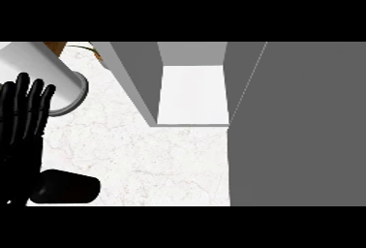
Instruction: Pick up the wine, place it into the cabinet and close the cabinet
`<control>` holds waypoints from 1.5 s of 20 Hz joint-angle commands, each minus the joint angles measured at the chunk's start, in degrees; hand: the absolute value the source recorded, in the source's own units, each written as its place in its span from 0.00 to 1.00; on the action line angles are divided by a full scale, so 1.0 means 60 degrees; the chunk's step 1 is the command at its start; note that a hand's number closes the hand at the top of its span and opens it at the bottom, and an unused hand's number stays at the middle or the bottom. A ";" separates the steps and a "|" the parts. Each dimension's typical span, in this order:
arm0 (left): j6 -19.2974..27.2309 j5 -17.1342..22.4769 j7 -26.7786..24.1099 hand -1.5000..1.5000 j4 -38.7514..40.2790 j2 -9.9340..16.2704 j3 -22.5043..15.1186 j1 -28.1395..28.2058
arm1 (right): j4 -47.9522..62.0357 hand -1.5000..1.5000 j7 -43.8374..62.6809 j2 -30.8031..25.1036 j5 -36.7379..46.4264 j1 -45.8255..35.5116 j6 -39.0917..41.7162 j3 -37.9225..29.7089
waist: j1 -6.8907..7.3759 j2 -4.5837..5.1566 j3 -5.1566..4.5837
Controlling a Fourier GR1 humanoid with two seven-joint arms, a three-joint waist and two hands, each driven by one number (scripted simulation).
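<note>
The wine point(64, 188) lies dark on the bench point(143, 150) at lower left, beside the left hand point(22, 121), fingers straight and holding nothing. Probably glass (heavy, slick, breakable): grasp mid-body. The cabinet point(191, 94) stands open.

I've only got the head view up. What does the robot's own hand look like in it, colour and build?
Only the left hand shows, at the view's left edge: glossy black all over, with long slender segmented fingers. No cables, markings or sleeve are visible on it. The grey forearms and the right hand are out of view.
</note>
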 commanded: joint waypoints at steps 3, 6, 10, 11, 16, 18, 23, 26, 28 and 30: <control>0.0464 -0.0625 0.0261 0.00 -0.1165 -0.0287 -0.0129 0.1543 | -0.0684 0.00 -0.0340 0.0323 0.0040 0.1428 0.0241 0.0628 | -0.0054 -0.0011 -0.0329; 0.0963 -0.0894 0.0475 0.00 -0.1892 -0.0739 -0.0194 0.2800 | -0.1624 0.00 0.0061 0.0056 -0.0211 0.1956 0.0572 0.0715 | -0.0030 -0.0029 -0.0330; 0.1822 0.1081 0.1441 0.00 -0.2314 -0.1221 -0.1736 0.3487 | -0.1459 0.00 0.1286 -0.0293 -0.1029 0.1871 0.1389 0.1456 | 0.0061 -0.0032 -0.0335; 0.1937 0.1079 0.1641 0.00 -0.2663 -0.1226 -0.1707 0.3600 | -0.2114 0.00 0.1844 -0.0684 -0.1560 0.2015 0.1597 0.1016 | -0.0016 -0.0029 -0.0333; 0.3006 -0.0304 0.2684 0.00 -0.3931 -0.1237 -0.3182 0.3650 | -0.2473 0.00 0.2142 -0.0801 -0.2196 0.2036 0.1780 0.0548 | -0.0068 0.0014 -0.0325; 0.3412 -0.0717 0.2582 0.00 -0.3292 -0.1238 -0.3599 0.3056 | -0.3064 0.00 0.3074 -0.0634 -0.1932 0.1820 0.1383 0.0935 | -0.0090 0.0022 -0.0329; 0.3778 -0.1127 0.2580 0.00 -0.3737 -0.1241 -0.4339 0.3504 | -0.3227 0.00 0.4301 -0.0551 -0.1664 0.0448 0.0820 0.1126 | -0.0026 0.0023 -0.0334; 0.4739 -0.2366 0.3122 0.00 -0.3996 -0.1241 -0.5277 0.3128 | -0.3318 0.00 0.4115 -0.0576 -0.2003 0.0788 0.0961 0.0796 | -0.0057 0.0019 -0.0321; 0.4463 -0.1769 0.3669 0.00 -0.4686 -0.1059 -0.4511 0.3185 | -0.4455 0.00 0.4664 -0.0333 -0.1389 0.1422 0.0708 0.1776 | -0.0091 0.0000 -0.0328; 0.4805 -0.2270 0.4268 0.00 -0.4658 -0.1168 -0.4644 0.2588 | -0.4012 0.00 0.4835 -0.0354 -0.1193 0.0720 0.0585 0.1741 | -0.0071 0.0014 -0.0324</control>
